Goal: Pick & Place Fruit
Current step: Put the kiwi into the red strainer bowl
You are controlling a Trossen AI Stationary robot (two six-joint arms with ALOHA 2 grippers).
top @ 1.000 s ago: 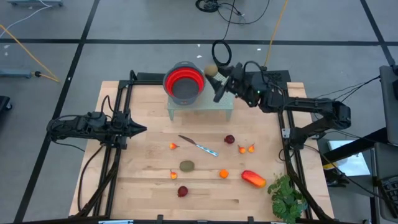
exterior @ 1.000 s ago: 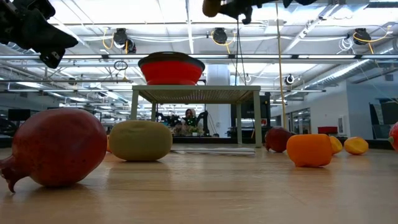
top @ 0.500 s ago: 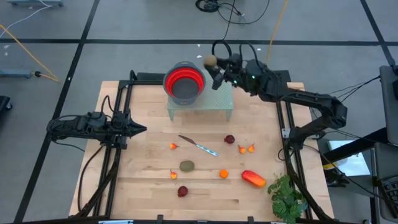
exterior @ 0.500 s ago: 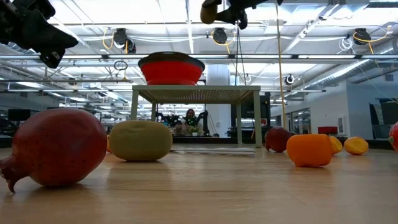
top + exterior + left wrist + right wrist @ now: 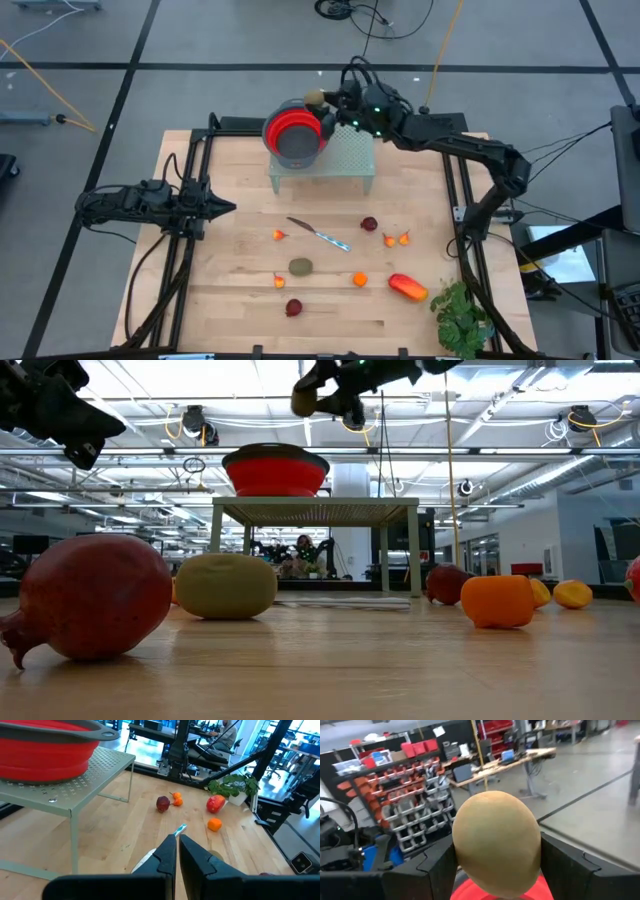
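My right gripper is shut on an olive-brown oval fruit, high over the far right rim of the red bowl. The bowl stands on a pale green perforated stand. The low view shows the fruit well above the bowl. On the table lie another olive oval, two dark red round fruits, several tiny orange ones and a red-orange piece. My left gripper waits shut at the table's left. My right gripper pinches the oval fruit by two opposite sides between its two fingers. The fingers lie level, coming from the table's right. The fruit is lifted clear, with the red bowl below it.
A thin silver knife lies mid-table. A green leafy plant stands at the near right corner. Black frame rails run along the table's left and right sides.
My right gripper has gone toward the table's left with the olive-brown fruit, from over the stand's far right corner to above the bowl's far rim, turning a little on the way. The fruit has stayed in the hold.
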